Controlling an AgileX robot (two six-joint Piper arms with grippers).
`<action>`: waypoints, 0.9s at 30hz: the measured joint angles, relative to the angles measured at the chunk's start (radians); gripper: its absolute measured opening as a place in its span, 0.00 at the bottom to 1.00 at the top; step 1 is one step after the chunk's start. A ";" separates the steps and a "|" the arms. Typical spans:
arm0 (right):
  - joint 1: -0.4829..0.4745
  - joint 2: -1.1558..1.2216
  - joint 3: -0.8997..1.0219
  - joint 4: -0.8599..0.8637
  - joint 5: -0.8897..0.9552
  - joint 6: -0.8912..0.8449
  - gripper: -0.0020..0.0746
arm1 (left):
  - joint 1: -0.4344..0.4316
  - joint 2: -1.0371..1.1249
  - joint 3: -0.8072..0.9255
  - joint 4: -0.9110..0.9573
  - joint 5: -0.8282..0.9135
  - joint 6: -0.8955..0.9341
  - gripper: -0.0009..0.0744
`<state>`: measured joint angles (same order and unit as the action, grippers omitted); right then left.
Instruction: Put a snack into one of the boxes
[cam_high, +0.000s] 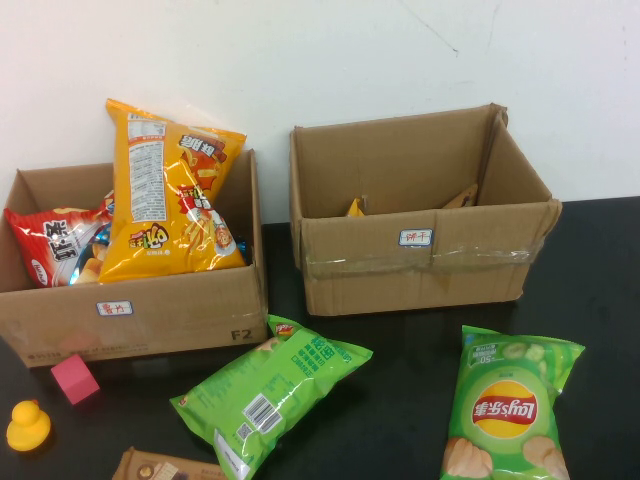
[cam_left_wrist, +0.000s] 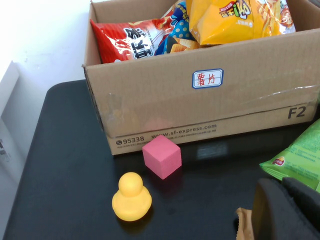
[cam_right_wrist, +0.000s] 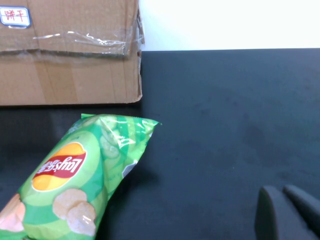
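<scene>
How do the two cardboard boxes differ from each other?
The left box holds an upright yellow chip bag and a red snack bag; the right box looks nearly empty. The right box stands farther back. Both are open and bear a small label.
</scene>
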<state>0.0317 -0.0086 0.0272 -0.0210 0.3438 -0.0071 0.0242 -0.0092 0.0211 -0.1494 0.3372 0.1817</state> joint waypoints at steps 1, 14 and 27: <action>0.000 0.000 0.000 0.000 0.000 0.000 0.02 | 0.000 0.000 0.000 0.000 0.000 0.000 0.01; 0.000 0.000 0.000 0.000 0.000 0.000 0.02 | 0.000 0.000 0.000 0.000 0.000 0.000 0.01; 0.000 0.000 0.000 0.000 0.000 0.000 0.02 | 0.000 0.000 0.006 -0.647 -0.117 -0.414 0.01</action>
<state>0.0317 -0.0086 0.0272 -0.0210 0.3438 -0.0071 0.0242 -0.0092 0.0270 -0.7960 0.2206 -0.2328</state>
